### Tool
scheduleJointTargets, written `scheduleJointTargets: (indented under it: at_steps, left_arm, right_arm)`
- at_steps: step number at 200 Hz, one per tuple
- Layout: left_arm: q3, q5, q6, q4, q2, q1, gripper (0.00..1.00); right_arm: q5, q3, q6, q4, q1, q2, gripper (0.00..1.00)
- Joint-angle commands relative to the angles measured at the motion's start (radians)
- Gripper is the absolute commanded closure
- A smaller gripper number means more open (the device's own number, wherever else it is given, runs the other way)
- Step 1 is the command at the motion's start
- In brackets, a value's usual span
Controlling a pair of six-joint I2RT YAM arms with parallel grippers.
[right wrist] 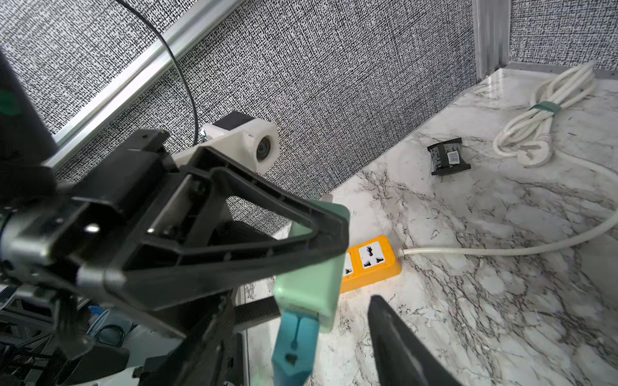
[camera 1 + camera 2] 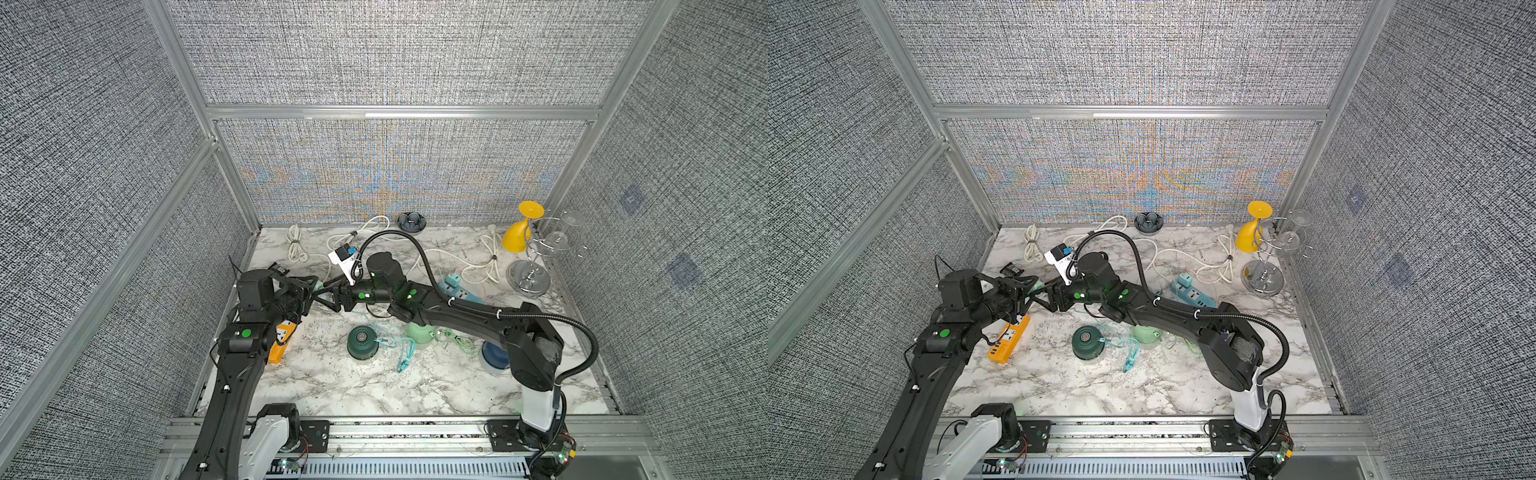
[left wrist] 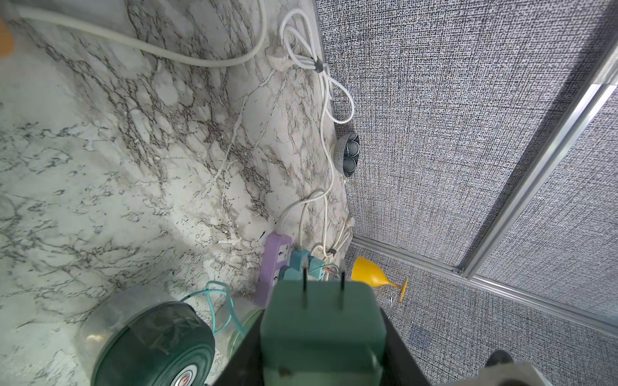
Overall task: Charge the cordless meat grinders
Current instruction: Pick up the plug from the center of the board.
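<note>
1. Mint-green and boxy, clamped between the closed jaws of left gripper (image 2: pixel 311 286): a plug adapter (image 1: pixel 309 290), prongs aimed away from the wrist.
2. Meeting it tip to tip, right gripper (image 2: pixel 323 297), jaws apart astride a teal connector (image 1: pixel 294 347) that touches the adapter's base; gripping nothing, judging by the gap beside one finger (image 1: pixel 401 351).
3. In a top view, just at 7 o'clock of the held adapter and under the left arm: orange power strip (image 2: pixel 281 341), sockets up, long axis running 1 to 7 o'clock.
4. Probably next: the right gripper closes on the connector and the left one opens.
5. Farther out at 4 o'clock: dark green meat grinder (image 2: pixel 362 341), then mint green meat grinder (image 2: pixel 419 334) and navy blue meat grinder (image 2: pixel 494 356) in a row toward 3 o'clock, all standing on the marble table (image 2: pixel 332 386), the last two partly hidden by the right arm.
</note>
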Motion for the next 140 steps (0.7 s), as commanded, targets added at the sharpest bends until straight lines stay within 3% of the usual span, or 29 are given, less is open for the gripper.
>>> scheduleJointTargets:
  at_steps: [1, 126, 140]
  left_arm:
    - [-0.001, 0.007, -0.018, 0.037, -0.01, 0.002, 1.0]
    - [-0.032, 0.012, -0.052, 0.052, -0.047, 0.001, 0.97]
    - [-0.031, 0.012, -0.051, 0.053, -0.047, 0.002, 0.96]
  right_arm:
    - [0.012, 0.016, 0.014, 0.033, 0.006, 0.011, 0.38]
    - [-0.031, 0.055, 0.065, 0.069, 0.008, 0.046, 0.61]
    - [-0.037, 0.055, 0.066, 0.068, 0.008, 0.046, 0.68]
